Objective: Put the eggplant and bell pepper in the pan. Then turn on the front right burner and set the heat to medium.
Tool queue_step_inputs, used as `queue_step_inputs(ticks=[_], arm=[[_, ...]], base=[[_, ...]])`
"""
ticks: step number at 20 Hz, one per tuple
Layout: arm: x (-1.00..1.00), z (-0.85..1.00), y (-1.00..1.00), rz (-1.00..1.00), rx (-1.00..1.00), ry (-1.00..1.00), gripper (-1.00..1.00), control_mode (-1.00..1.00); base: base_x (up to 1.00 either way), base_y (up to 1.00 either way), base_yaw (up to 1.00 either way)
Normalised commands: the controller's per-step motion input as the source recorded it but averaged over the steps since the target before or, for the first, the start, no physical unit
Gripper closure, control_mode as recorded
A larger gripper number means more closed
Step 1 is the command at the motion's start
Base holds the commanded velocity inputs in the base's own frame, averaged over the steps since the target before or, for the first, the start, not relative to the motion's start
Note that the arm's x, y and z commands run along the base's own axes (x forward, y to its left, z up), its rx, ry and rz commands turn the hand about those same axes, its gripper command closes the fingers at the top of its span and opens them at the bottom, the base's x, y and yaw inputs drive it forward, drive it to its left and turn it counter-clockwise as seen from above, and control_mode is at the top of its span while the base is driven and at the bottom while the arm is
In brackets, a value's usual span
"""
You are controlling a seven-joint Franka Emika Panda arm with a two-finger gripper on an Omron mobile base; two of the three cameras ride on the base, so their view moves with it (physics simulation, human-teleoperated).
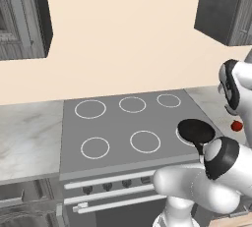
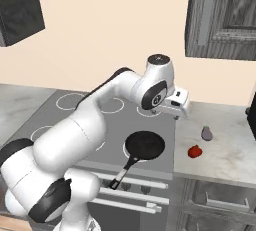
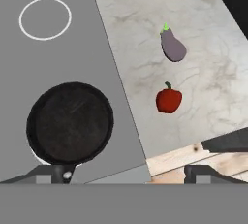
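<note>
One eggplant (image 3: 173,46) and one pepper (image 3: 168,100) are seen lying on the counter (image 3: 145,34), near its stove-side edge. One empty pan (image 3: 70,122) sits at the cooktop's (image 3: 72,53) front right corner. The gripper (image 2: 176,106) is held above, jaws spread.

Glossy white rounded arm (image 2: 85,125), smooth bulbous link shells. Dark grey-to-black bands at the joints, one round grey end cap (image 2: 159,58) on top of the wrist link. White boxy hand (image 2: 176,102) at the wrist. Two small dark finger tips (image 3: 54,172), probably rubber-like, hard to tell.
</note>
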Motion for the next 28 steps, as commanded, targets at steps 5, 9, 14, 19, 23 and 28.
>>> queue_step_inputs(ticks=[5,9,14,19,23,28], arm=[[0.0,-0.28,-0.68,-0.07,0.0,-0.05,-1.0,-1.0],[0.04,-0.14,-0.56,-0.02,0.0,-0.12,-1.0,-1.0],[0.11,-0.04,-0.23,0.0,0.0,-0.2,-1.0,-1.0],[0.21,-0.19,-0.19,0.0,0.0,-0.16,-1.0,-1.0],[0.41,-0.43,-0.14,0.0,0.0,-0.02,-1.0,-1.0],[0.38,-0.14,-0.11,0.0,-0.05,0.03,-1.0,-1.0]], base=[[0.0,0.0,0.0],[0.0,0.0,0.0],[0.0,0.0,0.0],[0.0,0.0,0.0],[0.0,0.0,0.0],[0.0,0.0,0.0]])
